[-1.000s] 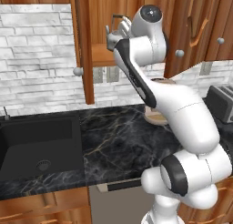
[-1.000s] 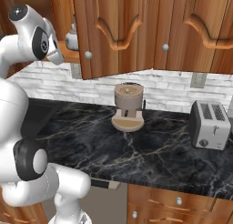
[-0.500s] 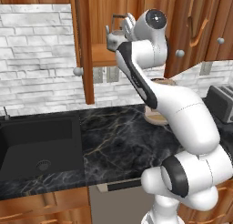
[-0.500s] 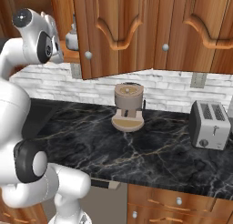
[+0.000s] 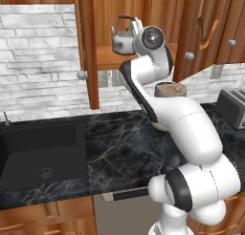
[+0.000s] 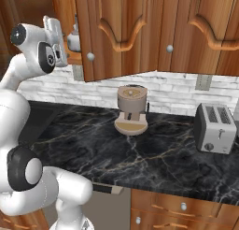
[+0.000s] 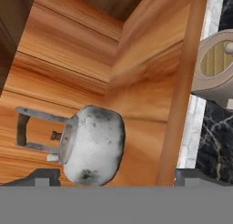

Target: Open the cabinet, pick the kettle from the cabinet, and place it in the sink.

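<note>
1. At the open front of the cabinet (image 5: pixel 143 19), the gripper (image 7: pixel 113 175) is shown with its jaws spread wide and nothing held; the two dark fingertips (image 7: pixel 43 176) are seen at either side of the lower edge of the hand view.
2. Between the fingertips, and just ahead of them, the kettle (image 7: pixel 93 145) is shown resting on the cabinet's wooden shelf (image 5: pixel 107 57); in the rolled hand view it appears on its side, with the dark bail handle and lid knob toward the left. Contact between fingers and kettle cannot be confirmed.
3. Beside the kettle, the shelf floor of the cabinet and its front edge are shown close to one fingertip.
4. Below the cabinet, a tan coffee machine with a round base (image 6: pixel 132 110) is seen standing on the dark marble counter (image 6: pixel 154 154), near the white brick backsplash (image 5: pixel 38 62).
5. Farther right on the counter, a silver toaster (image 6: pixel 214 128) is shown.
6. Farther left, the sink (image 5: pixel 40 150) is shown set into the counter, well apart from the kettle, with its round drain visible.
</note>
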